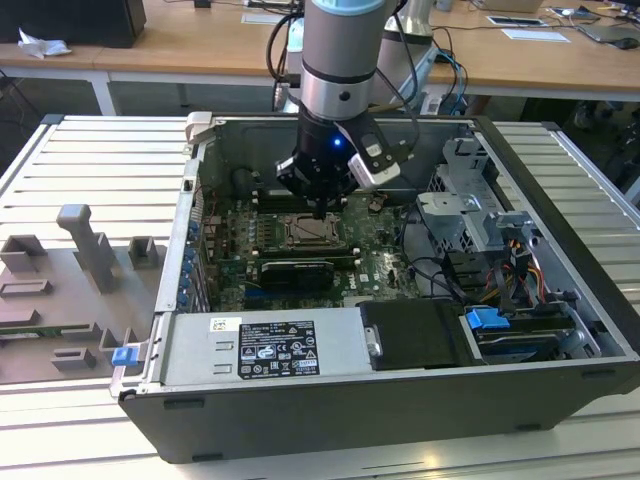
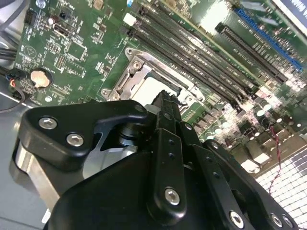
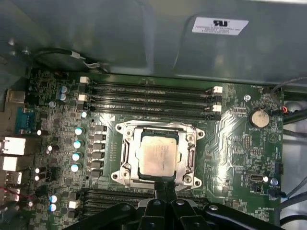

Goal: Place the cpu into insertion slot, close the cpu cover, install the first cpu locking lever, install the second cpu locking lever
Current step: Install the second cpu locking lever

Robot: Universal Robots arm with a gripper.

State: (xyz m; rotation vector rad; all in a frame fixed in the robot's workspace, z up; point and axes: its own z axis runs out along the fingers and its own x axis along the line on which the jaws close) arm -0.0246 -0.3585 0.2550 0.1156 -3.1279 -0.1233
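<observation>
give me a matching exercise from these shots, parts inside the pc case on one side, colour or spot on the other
Things:
1. cpu
2. coin battery
3. memory slots
4. cable clip

Descriptions:
A. long, black, between the socket and the case wall
B. blue, by the drive bay at the exterior view's right
C. pale square face, seated in the silvery metal frame
D. round and silvery, on the green board beside the socket

Pairs: 1-C, 2-D, 3-A, 4-B

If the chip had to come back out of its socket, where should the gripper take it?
By two opposite edges, from straight above. The chip lies flat and recessed inside the metal frame of the socket, so only its top face is exposed.
</observation>
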